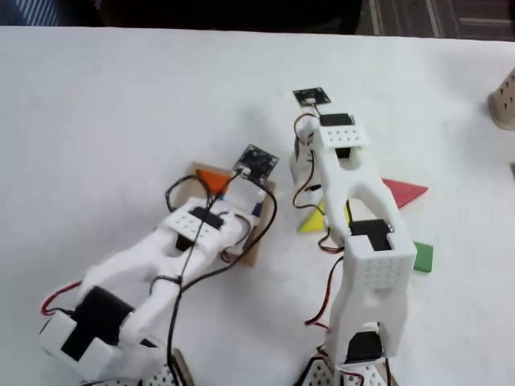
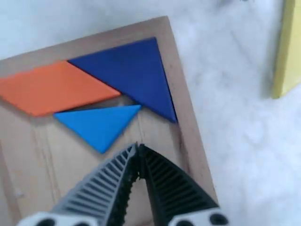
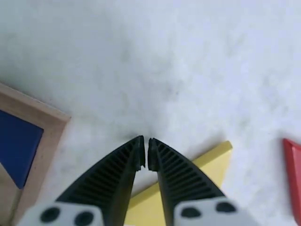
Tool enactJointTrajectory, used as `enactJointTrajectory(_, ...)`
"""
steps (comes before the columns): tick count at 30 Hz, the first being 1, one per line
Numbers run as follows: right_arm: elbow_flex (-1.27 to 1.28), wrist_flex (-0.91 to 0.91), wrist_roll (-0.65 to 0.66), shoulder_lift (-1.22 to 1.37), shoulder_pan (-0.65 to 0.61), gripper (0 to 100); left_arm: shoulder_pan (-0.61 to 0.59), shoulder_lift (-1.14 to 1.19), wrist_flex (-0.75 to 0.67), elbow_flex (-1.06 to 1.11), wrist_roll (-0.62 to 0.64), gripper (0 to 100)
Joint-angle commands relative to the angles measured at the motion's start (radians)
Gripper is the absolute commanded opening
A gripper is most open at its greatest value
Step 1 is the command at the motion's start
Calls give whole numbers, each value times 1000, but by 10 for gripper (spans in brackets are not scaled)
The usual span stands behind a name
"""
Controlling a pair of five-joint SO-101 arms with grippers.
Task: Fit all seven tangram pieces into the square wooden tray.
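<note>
- From the high view, the left arm (image 1: 161, 257) lies across the square wooden tray (image 1: 254, 251) and covers most of it; a corner of the orange parallelogram piece (image 1: 213, 178) shows beyond the arm's wrist.
- The right arm (image 1: 366, 241) stretches over the white table (image 1: 105, 104) beside the tray. Its body hides part of the yellow triangle piece (image 1: 312, 221), the red triangle piece (image 1: 405, 191) and the flat green piece (image 1: 423, 257), all of which lie outside the tray.
- A pale wooden block with holes (image 1: 504, 100) stands at the right edge of the view, well apart from the pieces.
- In the left wrist view, the left gripper (image 2: 138, 150) is clenched, tips together with nothing between them. It hangs over bare tray floor just beside the light blue triangle piece (image 2: 99, 122).
- The orange parallelogram and the dark blue triangle piece (image 2: 134, 70) lie flat inside the tray, the dark blue one against the rim at a corner. The light blue triangle sits just beside both.
- In the right wrist view, the right gripper (image 3: 146, 151) is pinched nearly closed and holds nothing. It hangs over the table at the yellow triangle's edge, between the tray's corner and the red triangle.
</note>
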Motion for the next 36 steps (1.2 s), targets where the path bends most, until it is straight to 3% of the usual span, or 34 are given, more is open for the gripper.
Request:
enactJointTrajectory(1,-43,4,-11,-15,13,18,-21,7,-21,-63,5,22)
enactJointTrajectory(18,-43,4,-11,-13,13,18,-33,8,-135,-54,11,22)
enactJointTrajectory(36,-43,2,-11,-13,12,18,-58,127,31,-206,11,22)
